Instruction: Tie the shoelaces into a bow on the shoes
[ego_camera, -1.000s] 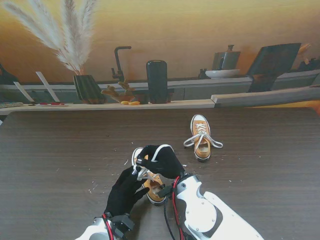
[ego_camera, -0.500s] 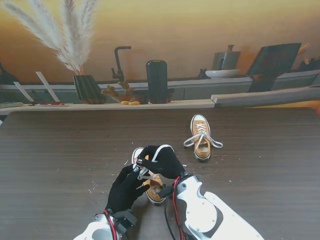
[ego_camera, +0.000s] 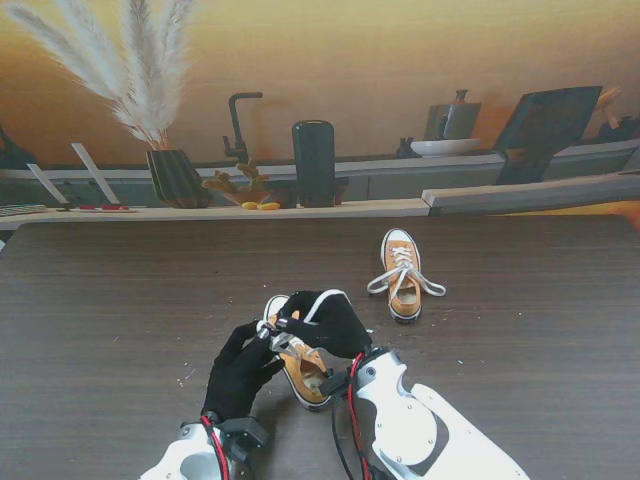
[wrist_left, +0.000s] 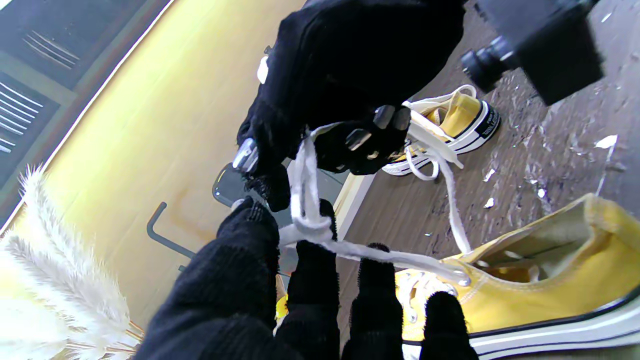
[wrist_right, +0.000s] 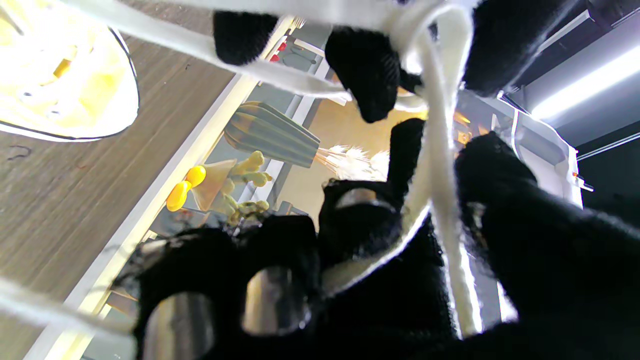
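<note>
A yellow sneaker (ego_camera: 303, 375) lies on the dark table close to me, partly hidden by both black-gloved hands. My right hand (ego_camera: 322, 322) hovers over its toe end, shut on a white lace (wrist_left: 306, 180) that runs up through its fingers (wrist_right: 430, 200). My left hand (ego_camera: 240, 368) sits just left of the shoe, its fingers (wrist_left: 312, 270) partly open under a crossing of the same lace (wrist_left: 360, 252) leading to the near shoe (wrist_left: 540, 280). A second yellow sneaker (ego_camera: 402, 273) lies farther away to the right, its laces spread loose.
A low shelf (ego_camera: 300, 210) runs along the table's far edge with a vase of pampas grass (ego_camera: 175, 175), a black speaker (ego_camera: 314, 162), small yellow figures (ego_camera: 250, 190) and a laptop (ego_camera: 545, 125). Small white flecks (wrist_left: 605, 142) dot the tabletop.
My left hand has shifted slightly left and away from me, drawing the lace taut away from the right hand. The right hand and both shoes stay nearly still.
</note>
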